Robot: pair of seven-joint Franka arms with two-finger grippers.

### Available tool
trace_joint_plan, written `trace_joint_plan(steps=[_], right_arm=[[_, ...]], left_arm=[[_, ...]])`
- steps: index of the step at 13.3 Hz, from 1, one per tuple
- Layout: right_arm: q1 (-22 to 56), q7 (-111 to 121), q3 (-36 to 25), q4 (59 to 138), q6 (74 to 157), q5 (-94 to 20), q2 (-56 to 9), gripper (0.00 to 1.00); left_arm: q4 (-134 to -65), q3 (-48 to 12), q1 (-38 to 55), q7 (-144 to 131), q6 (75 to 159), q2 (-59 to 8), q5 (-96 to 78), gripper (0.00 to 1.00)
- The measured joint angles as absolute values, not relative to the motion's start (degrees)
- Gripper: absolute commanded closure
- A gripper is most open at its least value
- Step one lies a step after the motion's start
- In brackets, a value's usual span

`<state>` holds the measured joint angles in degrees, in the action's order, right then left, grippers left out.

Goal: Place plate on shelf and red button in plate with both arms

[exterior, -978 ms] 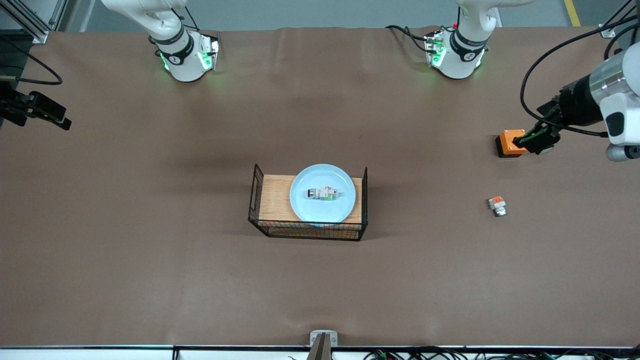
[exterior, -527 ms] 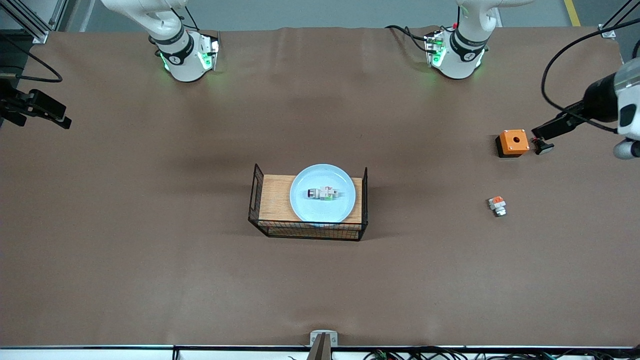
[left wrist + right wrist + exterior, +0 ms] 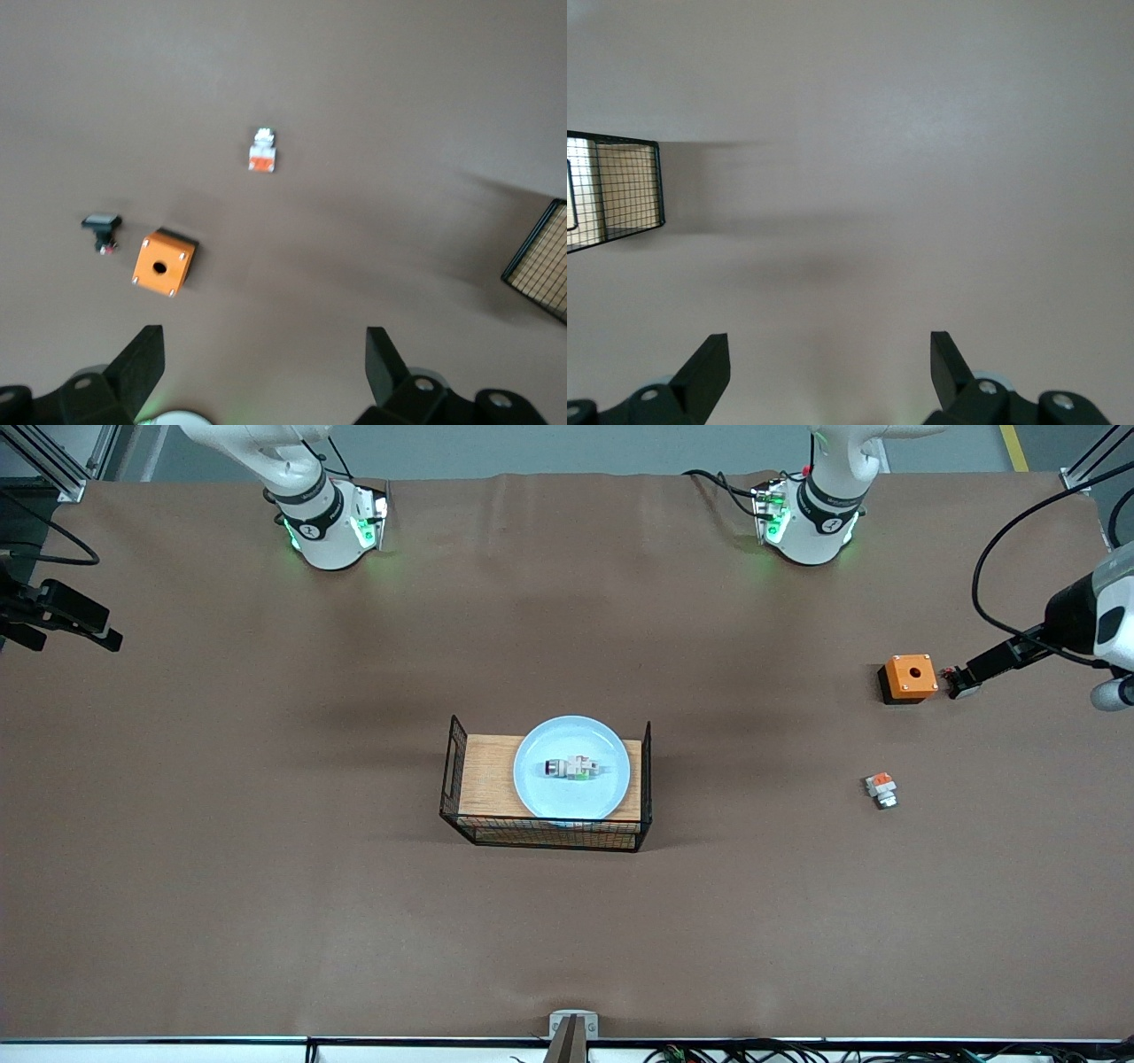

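The pale blue plate rests on the wooden board of a black wire rack at the table's middle. The red button, a small white-grey part with green marks and a dark collar, lies on its side in the plate. My left gripper is open and empty in the air at the left arm's end of the table, beside an orange box; its wrist view shows bare table between the fingers. My right gripper is open and empty at the right arm's end.
An orange square box with a hole has a small black part with a pale cap beside it. A white piece with an orange-red block lies nearer the front camera. The rack's corner shows in both wrist views.
My left gripper has pulled back from over the orange box toward the table's end, uncovering the box and the small black part. The right gripper has shifted slightly outward. Plate and button have not moved.
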<state>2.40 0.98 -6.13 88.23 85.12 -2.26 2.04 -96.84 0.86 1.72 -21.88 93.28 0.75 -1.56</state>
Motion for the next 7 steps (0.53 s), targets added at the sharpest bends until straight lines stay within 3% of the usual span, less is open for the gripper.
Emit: trace_joint_plan(steps=[7], right_arm=[[2.5,1.2,-5.6,88.2,85.6,-0.3,2.5,0.0]], left_arm=[[-94.6,0.0,1.9,-18.8,95.4,1.5,-1.5,0.0]])
